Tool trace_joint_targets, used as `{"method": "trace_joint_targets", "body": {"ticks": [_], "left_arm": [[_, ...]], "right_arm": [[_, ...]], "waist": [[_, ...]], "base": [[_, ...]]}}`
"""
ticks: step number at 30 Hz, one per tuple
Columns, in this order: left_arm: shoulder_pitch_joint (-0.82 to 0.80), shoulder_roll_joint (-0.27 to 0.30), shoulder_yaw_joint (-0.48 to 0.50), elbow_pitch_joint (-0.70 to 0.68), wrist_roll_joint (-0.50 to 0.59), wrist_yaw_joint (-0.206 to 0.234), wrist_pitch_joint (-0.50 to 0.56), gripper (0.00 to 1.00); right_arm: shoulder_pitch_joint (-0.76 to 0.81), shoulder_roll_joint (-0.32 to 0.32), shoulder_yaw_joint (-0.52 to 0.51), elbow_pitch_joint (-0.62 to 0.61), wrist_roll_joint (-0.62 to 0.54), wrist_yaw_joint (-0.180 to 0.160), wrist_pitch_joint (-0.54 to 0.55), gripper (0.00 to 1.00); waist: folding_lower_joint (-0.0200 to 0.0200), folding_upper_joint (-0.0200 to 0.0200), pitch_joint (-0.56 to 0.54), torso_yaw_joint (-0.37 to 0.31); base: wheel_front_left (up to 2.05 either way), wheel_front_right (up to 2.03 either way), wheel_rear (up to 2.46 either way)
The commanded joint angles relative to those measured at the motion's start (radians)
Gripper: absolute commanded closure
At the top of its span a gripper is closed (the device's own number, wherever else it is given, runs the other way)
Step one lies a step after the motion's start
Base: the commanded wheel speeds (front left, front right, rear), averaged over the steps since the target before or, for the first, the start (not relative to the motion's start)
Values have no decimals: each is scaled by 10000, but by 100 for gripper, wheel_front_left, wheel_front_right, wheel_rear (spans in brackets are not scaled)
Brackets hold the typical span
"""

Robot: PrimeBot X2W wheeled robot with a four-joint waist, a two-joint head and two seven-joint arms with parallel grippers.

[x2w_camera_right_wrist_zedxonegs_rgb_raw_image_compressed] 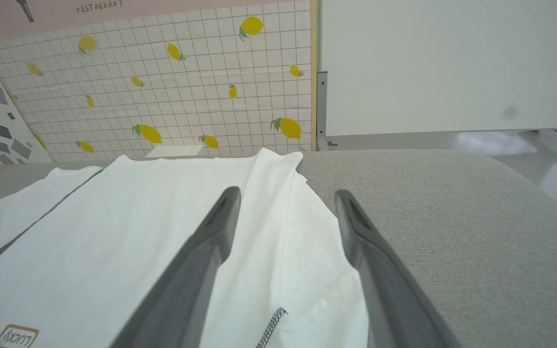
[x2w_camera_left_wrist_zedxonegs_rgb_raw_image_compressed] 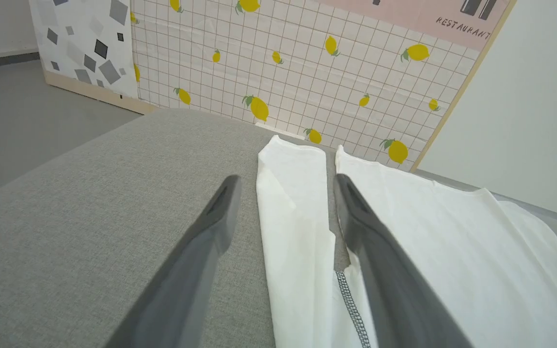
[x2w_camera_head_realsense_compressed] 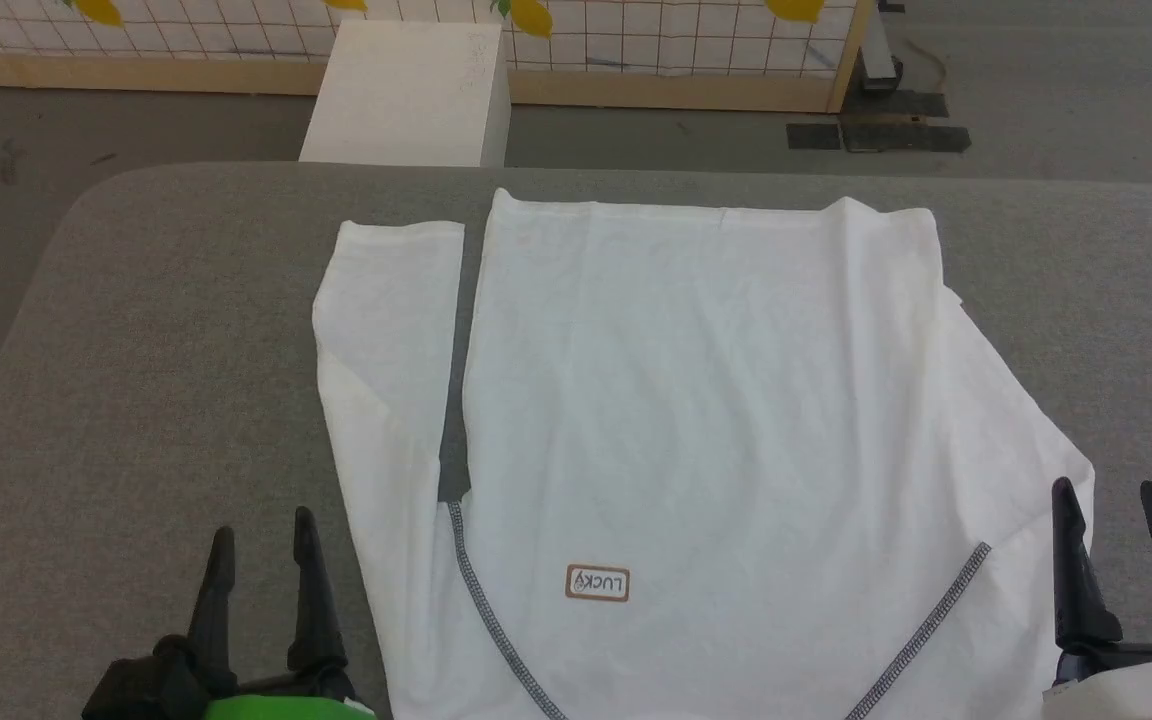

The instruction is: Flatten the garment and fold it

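Observation:
The white garment (x2w_camera_head_realsense_compressed: pixel 696 400) lies spread flat on the grey table (x2w_camera_head_realsense_compressed: pixel 156 340), its "LUCKY" patch (x2w_camera_head_realsense_compressed: pixel 597 583) and grey shoulder seams at the near end. One sleeve (x2w_camera_head_realsense_compressed: pixel 386 330) lies straight along its left side; the other is tucked at the right edge. My left gripper (x2w_camera_head_realsense_compressed: pixel 261 535) stands open just left of that sleeve, nothing between its fingers. My right gripper (x2w_camera_head_realsense_compressed: pixel 1108 498) stands open at the garment's near right edge. The left wrist view shows the sleeve (x2w_camera_left_wrist_zedxonegs_rgb_raw_image_compressed: pixel 293 212) between my open fingers; the right wrist view shows the garment's right edge (x2w_camera_right_wrist_zedxonegs_rgb_raw_image_compressed: pixel 283 227) between them.
A rigid white box (x2w_camera_head_realsense_compressed: pixel 406 95) stands on the floor beyond the table's far edge. Behind it runs a tiled lemon-print partition (x2w_camera_head_realsense_compressed: pixel 636 40) with a wooden base. Bare grey tabletop lies to the left and right of the garment.

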Motion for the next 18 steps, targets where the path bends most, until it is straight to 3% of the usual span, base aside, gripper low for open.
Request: {"method": "trace_joint_targets", "body": {"ticks": [1,8,12,18], "left_arm": [[-84,-92,178,31,206,-163,-45,0],[-510,-103,692,-132,652,-763,-46,0],[-1296,411,782,-192,621,-1167,173,0],[-3359,1682,1056,-121,199,-1788,2139,0]], "right_arm": [[16,8,8,138,87,-15,-170,0],[-268,9,-298,278,182,-15,-485,0],[-407,9,-295,122,199,-15,-474,0],[-780,10,-223,-238,214,-15,-501,0]], "waist": [[0,-1,9,7],[0,-1,241,1],[0,-1,529,25],[0,-1,1232,-12]], "base": [[0,0,0],[0,0,0],[0,0,0],[0,0,0]]}}
